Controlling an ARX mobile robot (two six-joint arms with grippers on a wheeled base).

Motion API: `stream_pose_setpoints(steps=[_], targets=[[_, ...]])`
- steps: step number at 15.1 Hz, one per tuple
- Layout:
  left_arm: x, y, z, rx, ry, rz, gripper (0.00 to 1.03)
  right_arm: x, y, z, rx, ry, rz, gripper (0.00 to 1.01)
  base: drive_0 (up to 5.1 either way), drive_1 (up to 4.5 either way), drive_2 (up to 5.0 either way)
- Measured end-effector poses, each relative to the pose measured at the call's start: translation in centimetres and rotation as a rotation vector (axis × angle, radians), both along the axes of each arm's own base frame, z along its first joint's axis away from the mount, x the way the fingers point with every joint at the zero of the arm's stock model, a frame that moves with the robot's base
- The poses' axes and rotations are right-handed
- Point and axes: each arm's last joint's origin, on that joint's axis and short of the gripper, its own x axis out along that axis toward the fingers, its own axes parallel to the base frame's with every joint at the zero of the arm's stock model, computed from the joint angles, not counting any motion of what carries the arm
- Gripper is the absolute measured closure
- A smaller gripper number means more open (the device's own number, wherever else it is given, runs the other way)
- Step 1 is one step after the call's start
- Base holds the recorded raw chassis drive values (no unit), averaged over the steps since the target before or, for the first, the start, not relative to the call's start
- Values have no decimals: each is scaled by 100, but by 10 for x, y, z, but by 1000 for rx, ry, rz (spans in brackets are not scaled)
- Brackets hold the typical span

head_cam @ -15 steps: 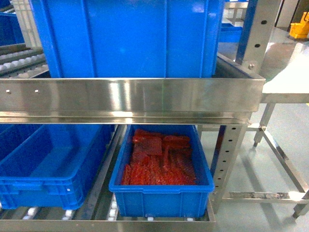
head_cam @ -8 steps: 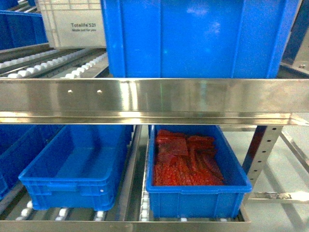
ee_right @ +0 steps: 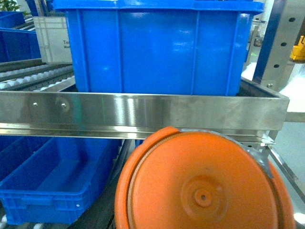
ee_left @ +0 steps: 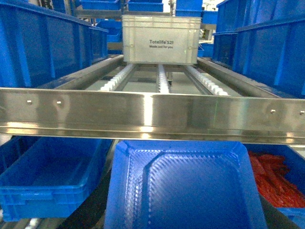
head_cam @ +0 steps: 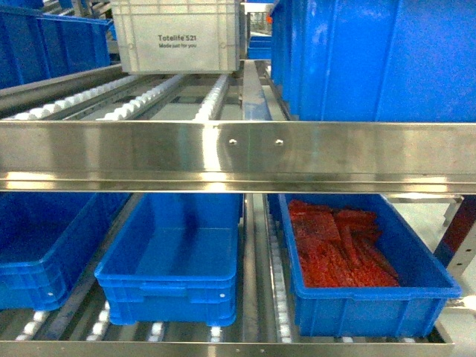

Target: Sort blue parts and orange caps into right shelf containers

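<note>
Fingers of each gripper are shown in part in its wrist view, gripping the piece there.

Item 1: orange cap [ee_right: 202, 183], seen large at the bottom of the right wrist view, its round flat face turned toward the camera with a small central boss (its axis is thus pointed roughly along the line of sight; what holds it is partly visible).

Item 2: blue part [ee_left: 188, 188], a textured tray-like piece with cut corners, filling the lower left wrist view, broad face toward the lens.

Item 3: large blue crate [ee_right: 155, 45], set upright on the upper shelf behind the steel rail [head_cam: 238, 152].

Item 4: lower-shelf blue crate [head_cam: 416, 297], long axis running away from the camera, filled with red pieces [head_cam: 338, 245]; an empty-looking blue bin [head_cam: 175, 279] is placed just beside it.

Item 5: grey tote [head_cam: 178, 37] marked "Totelife S21", at the far end of the roller lanes.
</note>
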Motion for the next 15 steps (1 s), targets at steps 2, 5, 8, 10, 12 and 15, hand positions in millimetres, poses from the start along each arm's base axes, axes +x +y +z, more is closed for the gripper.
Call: stream_pose_setpoints(steps=[2, 5, 8, 10, 12, 15], targets=[[0, 0, 0, 0, 1, -1, 62, 0, 0, 0, 0, 1, 0, 57, -494, 252, 252], [0, 0, 0, 0, 0, 0, 62, 0, 0, 0, 0, 0, 0, 57, -494, 251, 251], [0, 0, 0, 0, 0, 0, 62, 0, 0, 0, 0, 0, 0, 57, -481, 264, 264], [0, 0, 0, 0, 0, 0, 62, 0, 0, 0, 0, 0, 0, 57, -501, 244, 244], [0, 0, 0, 0, 1, -1, 62, 0, 0, 0, 0, 1, 0, 57, -490, 256, 256], [0, 0, 0, 0, 0, -1, 62, 0, 0, 0, 0, 1, 0, 57, -495, 251, 251]])
